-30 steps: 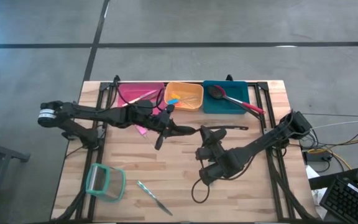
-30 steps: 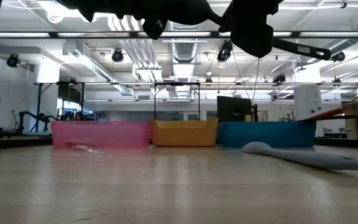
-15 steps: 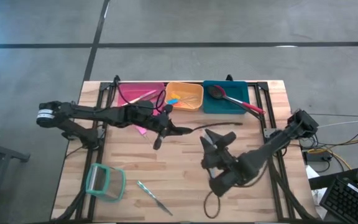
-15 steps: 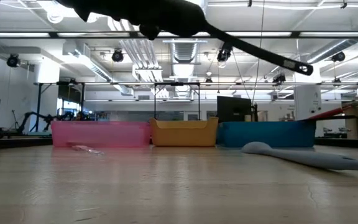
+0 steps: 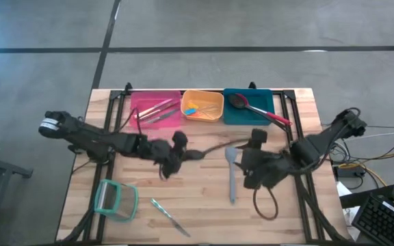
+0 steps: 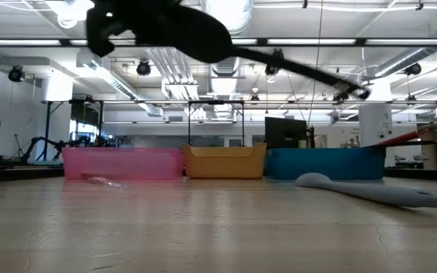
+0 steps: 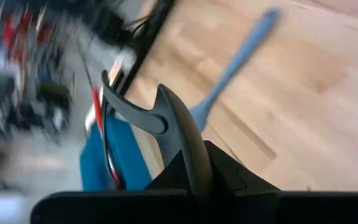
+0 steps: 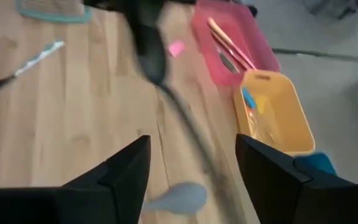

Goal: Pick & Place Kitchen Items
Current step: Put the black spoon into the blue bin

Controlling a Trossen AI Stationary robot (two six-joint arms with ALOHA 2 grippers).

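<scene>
Released by the right gripper, whose fingers are now spread wide, the black ladle is held only in the left gripper at frame centre. Long, stiff and light, it is best gripped mid-handle. A grey spatula is seen lying right of centre.

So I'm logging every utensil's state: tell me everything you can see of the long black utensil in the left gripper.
The black utensil is long, slim, slightly curved and dark all over, seemingly plastic. The left gripper, shut, pinches one end; the rest sticks out toward the right arm, raised above the table and touching nothing else in the low view. The left wrist view shows a hook-like curl at its tip. The right gripper is open nearby, apart from it. Its head type cannot be told.
</scene>
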